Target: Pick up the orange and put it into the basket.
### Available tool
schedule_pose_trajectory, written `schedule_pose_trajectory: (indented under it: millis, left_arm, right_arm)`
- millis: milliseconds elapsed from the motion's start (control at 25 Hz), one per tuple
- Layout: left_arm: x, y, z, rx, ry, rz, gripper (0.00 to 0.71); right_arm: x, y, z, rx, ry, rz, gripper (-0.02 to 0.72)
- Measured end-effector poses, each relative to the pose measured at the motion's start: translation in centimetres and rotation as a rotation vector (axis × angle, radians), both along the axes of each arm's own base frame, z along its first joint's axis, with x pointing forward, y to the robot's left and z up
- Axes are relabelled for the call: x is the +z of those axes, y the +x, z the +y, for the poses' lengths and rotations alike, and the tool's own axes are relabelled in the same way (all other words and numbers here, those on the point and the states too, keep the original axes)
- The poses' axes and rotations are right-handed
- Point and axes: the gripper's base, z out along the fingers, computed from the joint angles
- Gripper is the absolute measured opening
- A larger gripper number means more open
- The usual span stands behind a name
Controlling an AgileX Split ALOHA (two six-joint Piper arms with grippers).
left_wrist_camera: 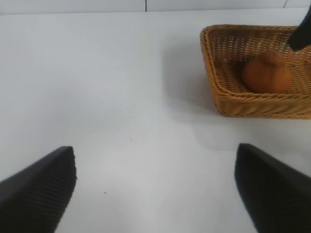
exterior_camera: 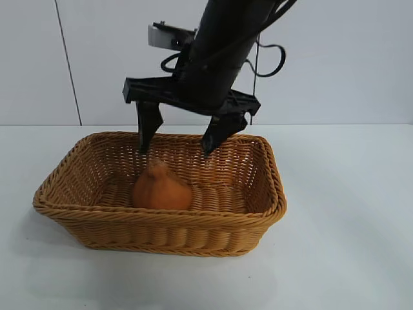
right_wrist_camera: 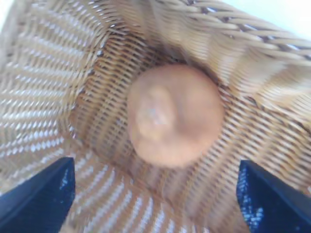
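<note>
The orange (exterior_camera: 161, 187) lies on the floor of the woven tan basket (exterior_camera: 258, 213), toward its left half, knob up. My right gripper (exterior_camera: 179, 143) hangs just above it with both black fingers spread wide, touching nothing. Looking straight down, the right wrist view has the orange (right_wrist_camera: 174, 114) free on the wicker below my right gripper (right_wrist_camera: 155, 194). My left gripper (left_wrist_camera: 155, 189) stands open over bare table, well away from the basket (left_wrist_camera: 252, 104) and the orange (left_wrist_camera: 266, 74).
White tabletop (exterior_camera: 348, 252) surrounds the basket on all sides. A pale wall (exterior_camera: 335, 64) with a vertical seam stands behind. The right arm's black body (exterior_camera: 219, 51) leans in over the basket's back rim.
</note>
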Motion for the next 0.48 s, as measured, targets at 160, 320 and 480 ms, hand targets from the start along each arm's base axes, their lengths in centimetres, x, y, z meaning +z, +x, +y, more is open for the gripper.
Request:
schedule_pose_trajectory:
  millis: [160,320,480]
  left_arm:
    - [0.0,0.0,0.0,0.0,0.0,0.0,0.63]
    - [0.0,0.0,0.0,0.0,0.0,0.0,0.63]
    - [0.0,0.0,0.0,0.0,0.0,0.0,0.63]
  right_arm:
    - [2.9,0.3,-1.0,0.02,-0.071,0.054,0.631]
    - [5.5,1.0,-1.7,-0.008,-0.128,-0.015,0.631]
    - [6.0,2.6,-4.0,-0.087,-0.162,-0.043,0.631]
